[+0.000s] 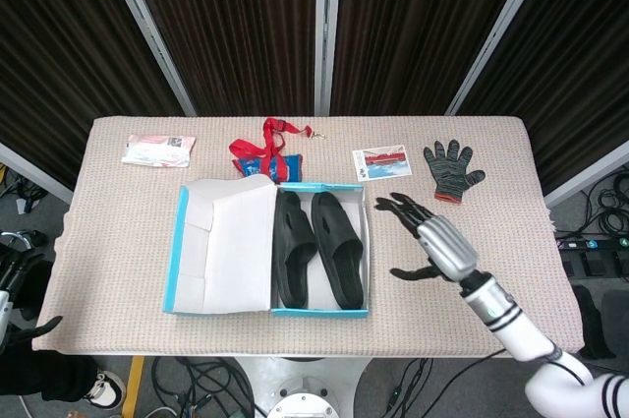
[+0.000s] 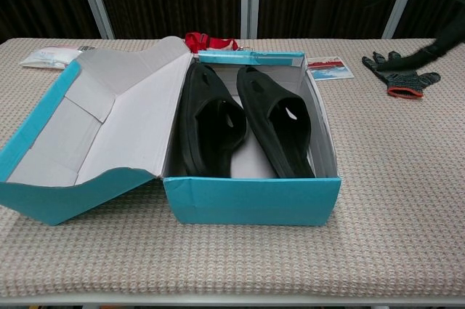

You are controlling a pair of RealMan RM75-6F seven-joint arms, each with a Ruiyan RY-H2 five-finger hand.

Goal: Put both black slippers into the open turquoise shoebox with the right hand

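Note:
Two black slippers lie side by side inside the open turquoise shoebox (image 1: 319,311) (image 2: 251,200). One slipper (image 1: 293,249) (image 2: 209,123) is on the left, the other slipper (image 1: 337,248) (image 2: 276,120) on the right, both soles down. The box lid (image 1: 224,246) (image 2: 94,131) is folded open to the left. My right hand (image 1: 425,237) (image 2: 429,51) hangs in the air to the right of the box, fingers spread, holding nothing; the chest view shows only a blurred part of it. My left hand is at the far left edge of the head view.
Behind the box lie a red lanyard with a blue card (image 1: 263,154) (image 2: 207,41) and a postcard (image 1: 381,162) (image 2: 329,67). A dark glove (image 1: 451,169) (image 2: 401,76) lies at the back right, a white packet (image 1: 159,149) (image 2: 51,55) at the back left.

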